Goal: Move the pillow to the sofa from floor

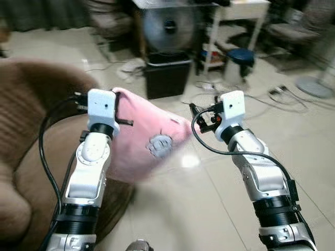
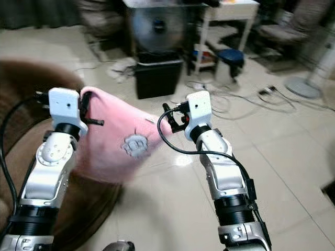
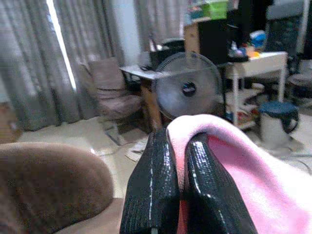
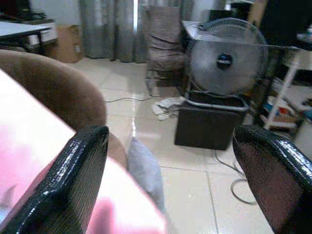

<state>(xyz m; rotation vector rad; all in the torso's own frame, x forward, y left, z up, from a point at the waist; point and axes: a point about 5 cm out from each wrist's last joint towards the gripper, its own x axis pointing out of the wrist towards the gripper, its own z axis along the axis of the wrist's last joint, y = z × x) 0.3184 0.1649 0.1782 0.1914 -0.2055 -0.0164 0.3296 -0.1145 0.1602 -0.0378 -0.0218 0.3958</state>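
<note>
Since the pillow (image 1: 149, 146) is off the floor and hanging in the air at the sofa's (image 1: 31, 157) front edge, I judge the lift done and the setting-down still left. My left gripper (image 3: 178, 175) pinches its top corner between closed fingers, while my right gripper (image 4: 165, 180) hangs wide open beside its other corner. It is pink, soft and sagging, with a small grey patch on its face.
</note>
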